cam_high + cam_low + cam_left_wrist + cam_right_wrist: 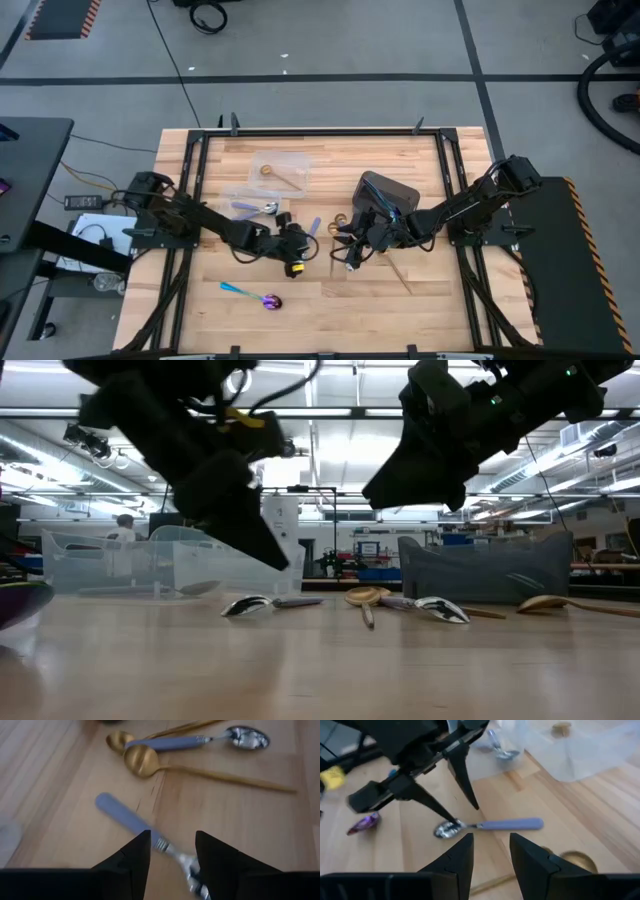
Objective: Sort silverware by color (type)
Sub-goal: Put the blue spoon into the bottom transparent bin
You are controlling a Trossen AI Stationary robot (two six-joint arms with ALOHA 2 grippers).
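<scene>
A silver spoon with a lavender handle (125, 817) lies flat on the table between the two arms (313, 228). My left gripper (172, 837) is open, with one finger on either side of the spoon's neck, close above it (451, 822). I see no touch. My right gripper (490, 850) is open and empty, just right of that spoon (350, 248). Two gold spoons (145, 762) and a second lavender-handled spoon (200, 740) lie together beyond it. An iridescent spoon (255, 295) lies near the front edge.
One clear container (283, 170) at the back holds a gold spoon. Another (250, 205) holds a lavender-handled spoon. A dark grey bin (388, 190) stands behind my right gripper. A long gold handle (397, 272) lies on the table to the front right.
</scene>
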